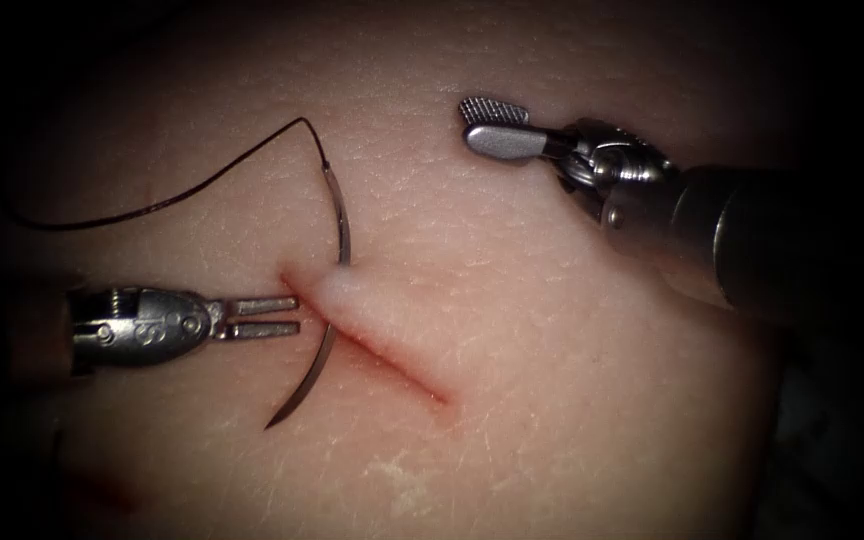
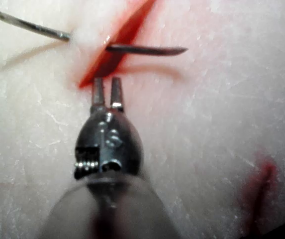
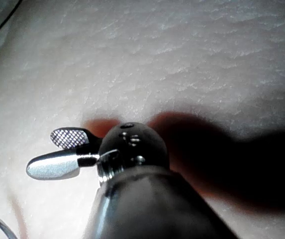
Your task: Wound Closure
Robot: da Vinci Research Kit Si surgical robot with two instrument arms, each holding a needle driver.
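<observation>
- Thread [image 1: 167, 200]: it runs from the far left of the endoscope view in an arc up to the needle's rear end. It lies slack on the tissue [image 1: 552, 330], left of the cut [image 1: 392, 360]. It is judged thin, limp and light, so any hold on it should be gentle.
- Left gripper [image 1: 264, 316]: it sits on the left side of the cut, jaws slightly apart and holding nothing. The tips point at the needle and stop just short of it.
- Needle [image 1: 337, 215]: it stands in the tissue at the upper end of the cut. The rear part rises on the right lip; the pointed part [image 1: 302, 390] lies free on the left lip.
- Handling judgement: the needle is stiff, smooth and likely slippery. The exposed pointed part offers the nearest hold, best taken behind the tip to spare the point. The tissue is soft and yields where the needle passes.
- Right gripper [image 1: 497, 125]: it hovers well apart from the needle, on the right side of the cut, jaws open and empty.
</observation>
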